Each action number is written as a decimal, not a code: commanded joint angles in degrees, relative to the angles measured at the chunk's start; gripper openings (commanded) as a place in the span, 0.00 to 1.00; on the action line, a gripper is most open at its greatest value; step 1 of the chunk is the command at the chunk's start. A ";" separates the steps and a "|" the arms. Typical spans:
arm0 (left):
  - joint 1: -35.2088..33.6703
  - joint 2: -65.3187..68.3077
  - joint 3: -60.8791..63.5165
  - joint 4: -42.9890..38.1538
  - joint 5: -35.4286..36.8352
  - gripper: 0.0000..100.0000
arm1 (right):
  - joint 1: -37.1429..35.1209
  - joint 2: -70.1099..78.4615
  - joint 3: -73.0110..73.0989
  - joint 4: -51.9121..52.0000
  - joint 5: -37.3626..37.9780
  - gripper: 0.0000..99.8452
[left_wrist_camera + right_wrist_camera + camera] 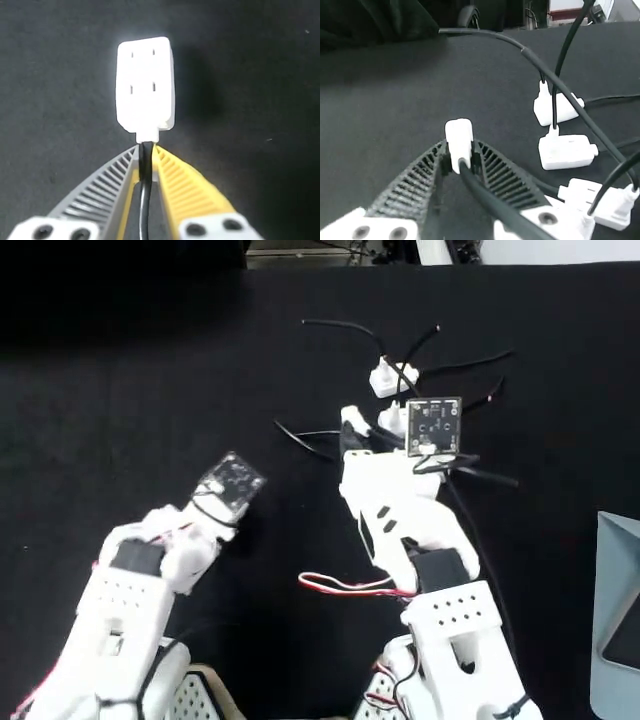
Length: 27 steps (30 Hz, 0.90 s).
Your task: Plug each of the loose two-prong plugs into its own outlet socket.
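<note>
A white outlet block (145,82) with two two-slot sockets hangs just over the black table just ahead of my left gripper (145,148). That gripper is shut on the block's black cable (145,180), right where it leaves the block. My right gripper (460,150) is shut on a white two-prong plug (458,132), which stands up between the fingers while its black cable trails back toward the wrist. More white outlet blocks with plugs (555,107) (567,150) (600,200) already in them are nearby. From above, two of these blocks (392,378) (395,420) lie just past the right arm (405,515).
Black cables (345,330) fan out over the black table beyond the plugs. A grey object (615,620) stands at the right edge. Red and white wires (350,585) hang beside the right arm. The left arm (150,570) sits at the lower left.
</note>
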 commanded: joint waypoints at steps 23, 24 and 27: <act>-23.52 -47.91 13.93 10.90 17.32 0.36 | -20.75 20.62 -25.10 24.18 19.52 0.01; -24.75 -48.09 14.02 10.73 17.32 0.36 | -21.10 22.73 -26.42 24.18 19.52 0.01; -26.15 -48.35 14.02 10.46 17.32 0.36 | -21.71 28.70 -30.29 24.26 19.52 0.01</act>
